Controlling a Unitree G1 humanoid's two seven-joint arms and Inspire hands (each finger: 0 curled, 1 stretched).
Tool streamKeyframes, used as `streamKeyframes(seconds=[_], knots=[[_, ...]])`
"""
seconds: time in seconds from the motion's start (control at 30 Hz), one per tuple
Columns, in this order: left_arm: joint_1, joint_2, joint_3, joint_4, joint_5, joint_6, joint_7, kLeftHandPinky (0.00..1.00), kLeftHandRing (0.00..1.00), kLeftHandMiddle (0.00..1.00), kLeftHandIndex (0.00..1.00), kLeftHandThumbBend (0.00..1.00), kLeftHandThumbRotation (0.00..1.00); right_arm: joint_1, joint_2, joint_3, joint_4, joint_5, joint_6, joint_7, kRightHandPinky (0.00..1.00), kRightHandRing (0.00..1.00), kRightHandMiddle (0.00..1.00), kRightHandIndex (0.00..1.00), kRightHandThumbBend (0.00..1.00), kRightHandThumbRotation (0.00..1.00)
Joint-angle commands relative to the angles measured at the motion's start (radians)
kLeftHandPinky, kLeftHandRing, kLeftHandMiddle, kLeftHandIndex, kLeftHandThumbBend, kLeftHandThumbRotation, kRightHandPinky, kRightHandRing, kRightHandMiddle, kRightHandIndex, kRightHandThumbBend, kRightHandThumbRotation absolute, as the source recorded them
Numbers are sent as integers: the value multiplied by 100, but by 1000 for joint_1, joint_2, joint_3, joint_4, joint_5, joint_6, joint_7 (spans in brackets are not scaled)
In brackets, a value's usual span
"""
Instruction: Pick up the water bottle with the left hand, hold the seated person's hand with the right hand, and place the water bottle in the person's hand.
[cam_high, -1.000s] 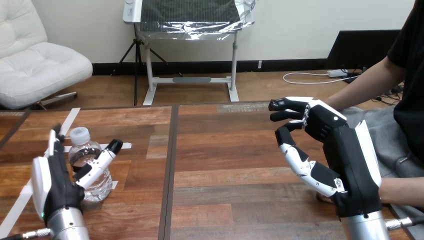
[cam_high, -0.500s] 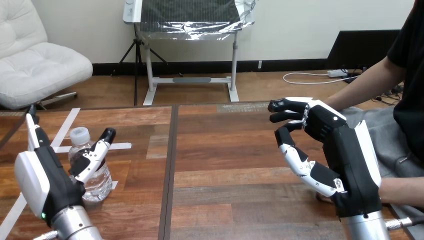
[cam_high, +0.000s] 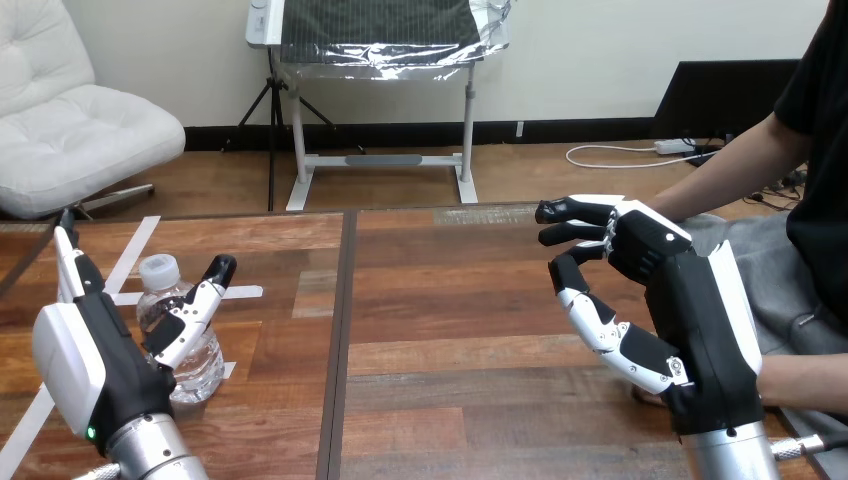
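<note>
A clear water bottle (cam_high: 183, 340) with a white cap stands upright on the wooden table (cam_high: 460, 300) at the left. My left hand (cam_high: 95, 360) is just left of it and open. Its fingers (cam_high: 70, 262) point up and its thumb (cam_high: 200, 298) reaches across the front of the bottle, whether touching I cannot tell. My right hand (cam_high: 690, 310) hovers above the table at the right, fingers loosely bent, with nothing in it. The person's forearm (cam_high: 805, 382) lies low at the right edge. Their hand is mostly hidden behind my right hand.
White tape strips (cam_high: 128, 258) mark the table around the bottle. A dark seam (cam_high: 340, 330) runs front to back between the two table halves. The person sits at the right side.
My left hand has risen a little and turned slightly. The bottle stands where it was. My right hand has not moved.
</note>
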Motion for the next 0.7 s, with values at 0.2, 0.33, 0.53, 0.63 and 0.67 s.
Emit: streamKeyframes(seconds=[0.2, 0.33, 0.53, 0.63, 0.67], knots=[[-88, 33, 5, 39, -31, 27, -60, 84, 91, 94, 95, 85, 46, -67, -15, -7, -27, 4, -12, -2, 53, 64, 70, 65, 33, 11], [-112, 40, 6, 73, -40, 46, -71, 83, 90, 93, 94, 86, 43, -67, -15, -5, -27, 11, -12, 2, 53, 64, 69, 65, 33, 12], [-155, 66, -4, 155, -31, 55, -75, 80, 88, 91, 93, 86, 41, -68, -17, -4, -27, 18, -13, 7, 53, 65, 70, 65, 33, 13], [-177, 75, -5, 195, -33, 59, -76, 79, 87, 90, 92, 86, 40, -69, -19, -5, -23, 18, -17, 8, 53, 65, 70, 65, 33, 13], [-188, 79, -7, 213, -31, 60, -73, 79, 87, 90, 92, 86, 40, -70, -20, -7, -22, 15, -20, 6, 53, 65, 70, 65, 34, 13]])
